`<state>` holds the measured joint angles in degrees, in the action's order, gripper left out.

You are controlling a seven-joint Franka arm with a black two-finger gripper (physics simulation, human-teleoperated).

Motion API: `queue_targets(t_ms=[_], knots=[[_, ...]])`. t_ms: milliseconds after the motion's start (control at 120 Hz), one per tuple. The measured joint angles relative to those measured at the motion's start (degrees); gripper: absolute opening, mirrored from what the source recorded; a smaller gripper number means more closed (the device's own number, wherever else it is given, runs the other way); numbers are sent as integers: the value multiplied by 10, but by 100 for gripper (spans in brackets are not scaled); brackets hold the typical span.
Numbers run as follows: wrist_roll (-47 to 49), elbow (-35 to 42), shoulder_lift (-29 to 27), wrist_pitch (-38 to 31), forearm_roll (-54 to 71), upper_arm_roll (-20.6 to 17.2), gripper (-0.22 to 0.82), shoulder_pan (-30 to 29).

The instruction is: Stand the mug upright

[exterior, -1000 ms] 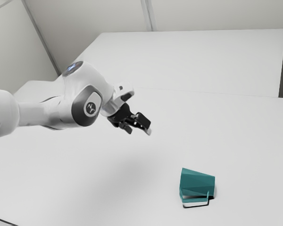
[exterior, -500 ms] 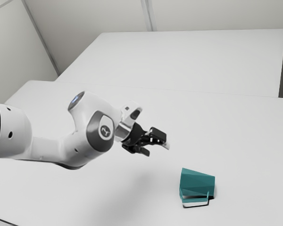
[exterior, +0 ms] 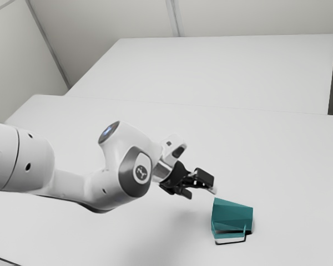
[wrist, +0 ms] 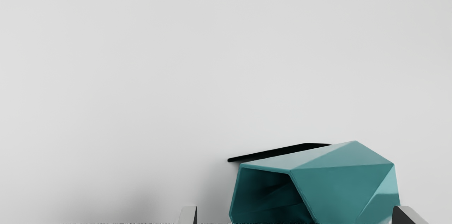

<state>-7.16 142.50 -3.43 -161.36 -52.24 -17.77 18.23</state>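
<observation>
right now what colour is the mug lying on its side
Teal, with lighter and darker facets; the mug shows it best in the wrist view.

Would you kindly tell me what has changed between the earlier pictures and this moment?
The gripper has moved toward the exterior view's right and lower in that view, closing in on the mug, with the arm following. Nothing has been taken hold of or let go: the fingers stand apart. The mug has stayed where it was, lying on its side on the table.
</observation>
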Motion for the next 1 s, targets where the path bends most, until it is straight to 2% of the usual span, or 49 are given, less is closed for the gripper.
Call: queue_targets(t_ms=[683, 1000], knots=[[-2, -26, 55, -40, -19, 1, 60, 72], [-4, -54, 92, -55, -17, 5, 59, 66]])
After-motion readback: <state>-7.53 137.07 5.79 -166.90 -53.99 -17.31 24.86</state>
